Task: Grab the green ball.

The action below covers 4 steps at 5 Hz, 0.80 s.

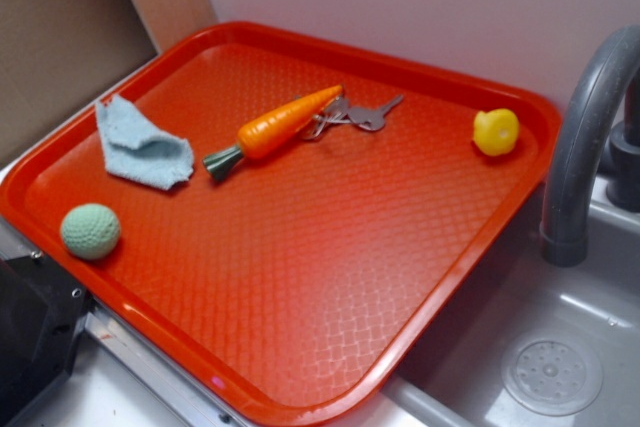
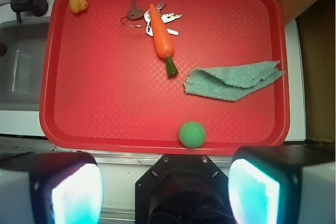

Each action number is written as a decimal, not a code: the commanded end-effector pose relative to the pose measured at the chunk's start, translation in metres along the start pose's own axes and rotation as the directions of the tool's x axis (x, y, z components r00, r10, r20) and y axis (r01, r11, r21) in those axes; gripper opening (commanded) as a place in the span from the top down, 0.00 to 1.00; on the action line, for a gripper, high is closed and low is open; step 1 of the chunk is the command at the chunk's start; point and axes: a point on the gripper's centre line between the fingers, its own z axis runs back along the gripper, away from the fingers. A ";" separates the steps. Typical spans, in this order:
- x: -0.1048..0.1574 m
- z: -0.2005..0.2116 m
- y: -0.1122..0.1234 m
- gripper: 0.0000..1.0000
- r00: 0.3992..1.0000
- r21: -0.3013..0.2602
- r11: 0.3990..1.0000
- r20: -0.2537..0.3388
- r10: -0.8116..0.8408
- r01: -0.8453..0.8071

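The green ball (image 1: 90, 231) (image 2: 192, 134) is small, round and pale mint, with a dimpled, knitted-looking skin. Being a sphere, it has no long axis and points no way at all. It sits on the red tray (image 1: 330, 287) (image 2: 105, 108) close to the tray's near left corner in the exterior view, just inside the rim, touching nothing else.

A crumpled pale blue-green cloth (image 1: 141, 145) (image 2: 234, 81) lies beyond it, apart from the ball. Toward the middle of the tray a toy carrot (image 1: 277, 130) (image 2: 161, 38) lies on its side, its green stem end turned toward the cloth, its orange tip over a bunch of keys (image 1: 360, 114) (image 2: 143, 15). A small yellow toy (image 1: 496, 131) (image 2: 77, 3) rests near the far right corner. Right of the tray stand a grey faucet (image 1: 585, 137) and a sink (image 1: 540, 347).

In the wrist view the end effector (image 2: 165, 184) hangs off the tray's near edge, its two fingers (image 2: 71, 190) set wide apart, with nothing between them; the ball lies just ahead of the gap.
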 end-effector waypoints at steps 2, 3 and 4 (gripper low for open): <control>-0.002 -0.050 0.006 0.00 0.999 0.108 0.994 -0.049 0.013 -0.007; -0.003 -0.099 0.019 0.00 0.997 0.133 0.991 -0.075 0.006 0.004; 0.002 -0.131 0.038 0.00 0.996 0.093 0.995 -0.083 -0.028 0.036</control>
